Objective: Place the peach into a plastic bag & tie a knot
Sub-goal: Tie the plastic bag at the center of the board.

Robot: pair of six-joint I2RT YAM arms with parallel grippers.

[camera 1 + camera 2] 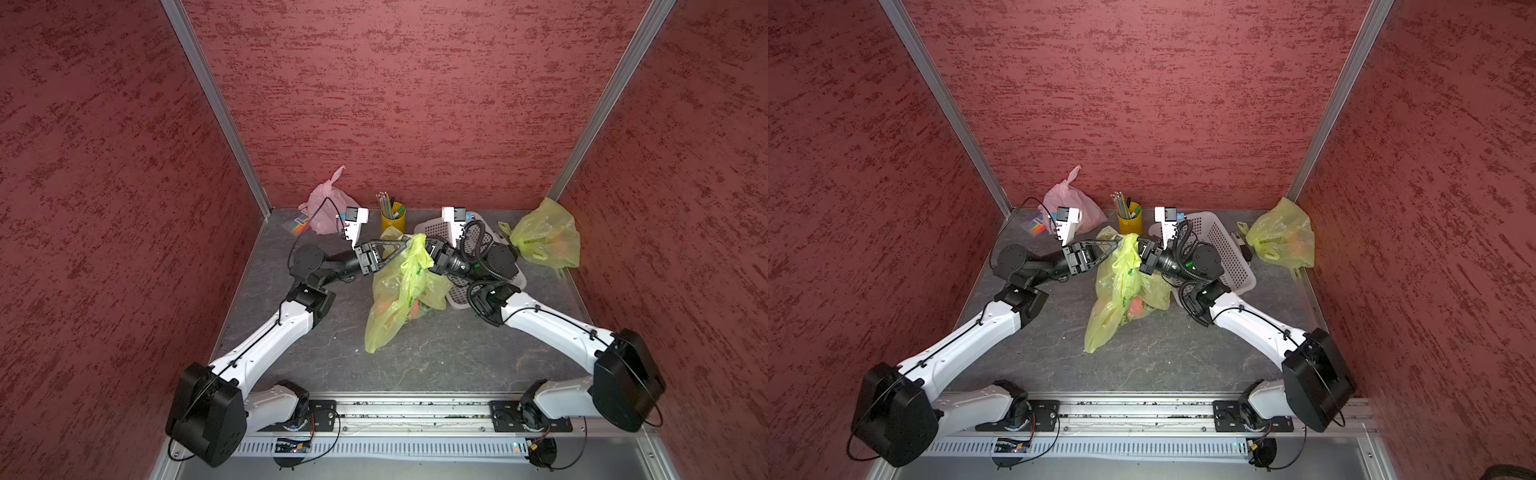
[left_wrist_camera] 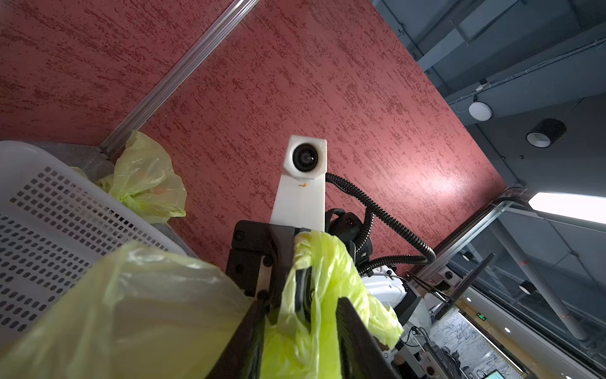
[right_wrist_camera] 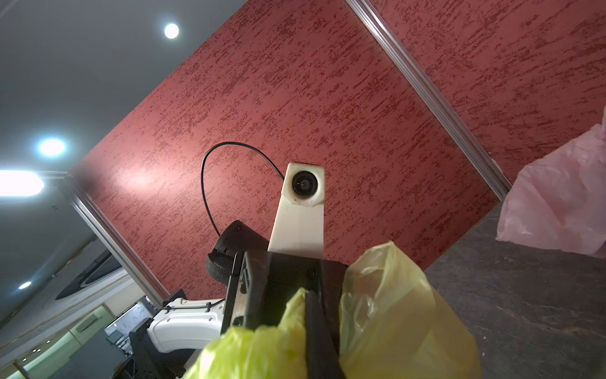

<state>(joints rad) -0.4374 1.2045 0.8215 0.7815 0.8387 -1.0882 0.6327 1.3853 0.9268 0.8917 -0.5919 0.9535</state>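
The peach point(image 1: 1136, 308) is seen low inside the yellow-green plastic bag point(image 1: 399, 299), whose bottom rests on the bench point(image 1: 436, 353), so the knotting step is judged to be in hand; the bag's gathered top is held up between both arms. The right end effector point(image 1: 428, 249) is clamped on the film; the left end effector point(image 1: 405, 243) is narrowed around it, though a firm pinch cannot be told. Next, one strand must be looped round the other under tension. Pencils are held in a yellow cup point(image 1: 392, 218); something orange is enclosed in a second yellow bag point(image 1: 546, 237); nothing is made out in the white basket point(image 1: 1233, 257).
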